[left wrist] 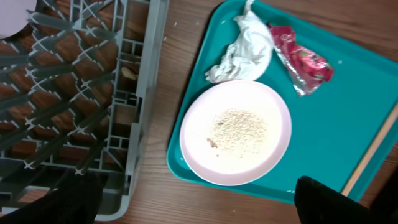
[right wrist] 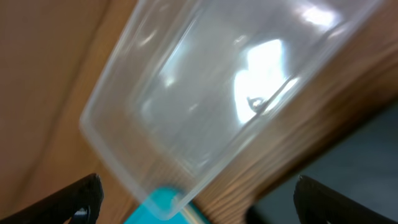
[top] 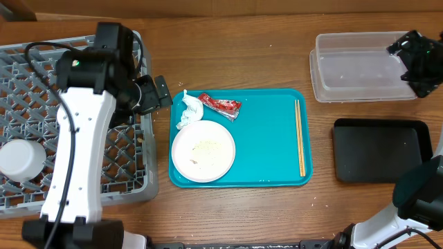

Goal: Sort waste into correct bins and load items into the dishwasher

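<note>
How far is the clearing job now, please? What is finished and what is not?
Done: two small white cups sit in the grey lattice dish rack. In hand: nothing; the left gripper and right gripper both have open, empty jaws. Left: the crumpled white napkin, red foil wrapper and round white dish with rice crumbs lie on the teal tray.

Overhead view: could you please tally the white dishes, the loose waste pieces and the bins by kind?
White dishes: 2, cup and dish
Waste pieces: 2, napkin and wrapper
Bins: 2, clear tub and black tray
Total: 6
</note>
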Available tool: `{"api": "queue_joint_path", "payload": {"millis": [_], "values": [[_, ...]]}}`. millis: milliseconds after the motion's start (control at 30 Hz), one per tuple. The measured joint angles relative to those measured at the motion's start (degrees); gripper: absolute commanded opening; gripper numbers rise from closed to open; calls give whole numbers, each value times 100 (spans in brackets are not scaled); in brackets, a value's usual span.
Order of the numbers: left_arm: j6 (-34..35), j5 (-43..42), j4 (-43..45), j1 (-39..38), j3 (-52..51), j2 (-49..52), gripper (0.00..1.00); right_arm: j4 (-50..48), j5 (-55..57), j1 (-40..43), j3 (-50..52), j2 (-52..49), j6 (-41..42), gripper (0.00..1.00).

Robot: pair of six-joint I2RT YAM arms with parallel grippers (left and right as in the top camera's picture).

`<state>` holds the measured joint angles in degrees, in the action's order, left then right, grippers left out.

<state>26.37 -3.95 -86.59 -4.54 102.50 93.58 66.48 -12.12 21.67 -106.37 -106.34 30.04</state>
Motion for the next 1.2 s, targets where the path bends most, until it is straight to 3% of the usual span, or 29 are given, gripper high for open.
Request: {"api": "queue_joint_path", "payload": {"millis": [133, 233, 367, 467, 567, 700, 933, 1067, 1200], "values": [[2, 125, 0, 0, 0, 382, 100, 59, -1434, -37, 0, 0, -417, 85], [2, 162, 57, 0, -4, 673, 100, 857, -1991, -345, -2, 0, -1259, 85], [2, 192, 212, 0, -4, 981, 100, 1491, -1478, -1296, 61, 0, -1836, 85], [0, 210, 299, 0, -4, 1180, 100, 1648, -892, -2105, 251, 0, -2035, 65], [2, 208, 273, 0, -4, 1351, 100, 1639, -319, -2750, 612, 0, -2070, 55], [2, 168, 181, 2, -7, 1478, 100, 1373, 234, -3206, 1296, -2, -1980, 51], [0, -297, 332, 20, 76, 1491, 100, 330, 509, -3257, 2673, -9, -1825, 51], [-15, -400, -50, 243, 855, 1574, 100, 39, 520, -3257, 3134, -17, -1808, 51], [-175, -426, -586, 824, 2293, 1585, 100, -223, 549, -3257, 3340, -22, -1805, 50]]}}
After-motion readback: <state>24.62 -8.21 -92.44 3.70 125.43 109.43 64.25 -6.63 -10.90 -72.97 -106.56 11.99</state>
